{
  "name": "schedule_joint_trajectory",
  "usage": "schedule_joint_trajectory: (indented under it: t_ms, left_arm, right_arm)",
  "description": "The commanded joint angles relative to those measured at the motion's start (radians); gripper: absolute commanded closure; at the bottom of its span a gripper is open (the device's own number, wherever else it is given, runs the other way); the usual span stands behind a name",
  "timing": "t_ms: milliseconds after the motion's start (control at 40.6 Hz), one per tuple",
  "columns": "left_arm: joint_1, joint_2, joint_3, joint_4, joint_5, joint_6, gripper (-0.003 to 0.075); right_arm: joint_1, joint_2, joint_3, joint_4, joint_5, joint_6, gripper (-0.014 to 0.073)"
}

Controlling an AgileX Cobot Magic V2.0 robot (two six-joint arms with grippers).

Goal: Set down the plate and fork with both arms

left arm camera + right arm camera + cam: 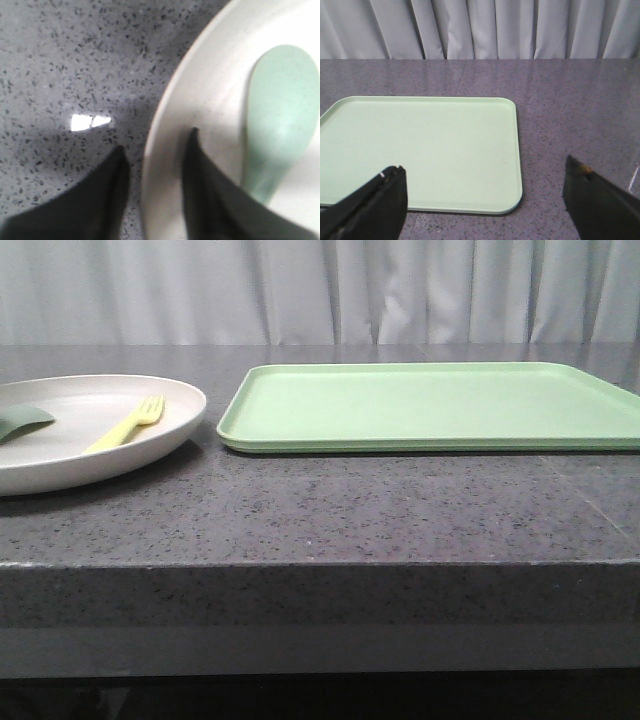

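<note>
The cream plate (185,412) sits on the dark speckled table at the far left. The pale yellow fork (126,424) lies in it, tines pointing away. My left gripper (157,139) is open and straddles the plate's rim (165,150): one finger stands over the table outside the rim, the other over the plate's inside. A small gap shows between the outer finger and the rim. My right gripper (482,165) is open wide and empty, above the table by a corner of the green tray. Neither gripper shows in the front view.
A grey-green rounded utensil (22,423) lies in the plate beside the fork, and shows close to my left gripper's inner finger (280,120). The flat light-green tray (430,405) lies to the right of the plate (420,150). A grey curtain hangs behind the table.
</note>
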Motion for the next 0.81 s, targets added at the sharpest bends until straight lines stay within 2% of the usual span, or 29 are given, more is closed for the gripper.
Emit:
schedule_joint_trajectory:
  t_ms: [0, 197, 394, 467, 664, 713, 787]
  left_arm:
    - [0.001, -0.035, -0.026, 0.012, -0.021, 0.006, 0.072]
    - [0.004, -0.044, -0.026, 0.011, -0.022, 0.028, 0.0735]
    - [0.055, -0.088, -0.029, -0.034, -0.026, 0.043, 0.0735]
    - [0.092, -0.108, -0.029, -0.111, -0.034, 0.089, 0.0735]
    - [0.21, -0.137, -0.029, -0.483, -0.035, 0.282, 0.0736]
    - [0.222, -0.139, -0.029, -0.567, -0.035, 0.313, 0.0738]
    - [0.21, -0.139, -0.033, -0.615, -0.033, 0.342, 0.0738]
  right_arm:
    - [-0.004, 0.007, -0.039, -0.001, -0.087, 0.002, -0.0059]
    - [-0.004, 0.007, -0.039, -0.001, -0.086, 0.002, -0.0059]
    - [-0.004, 0.007, -0.039, -0.001, -0.084, 0.002, -0.0059]
    - [-0.004, 0.007, -0.039, -0.001, -0.084, 0.002, -0.0059]
    - [-0.004, 0.007, -0.039, -0.001, -0.084, 0.002, -0.0059]
    - [-0.004, 0.007, -0.039, -0.001, -0.084, 0.002, -0.0059]
    - [-0.004, 0.007, -0.039, -0.001, -0.084, 0.002, -0.0059]
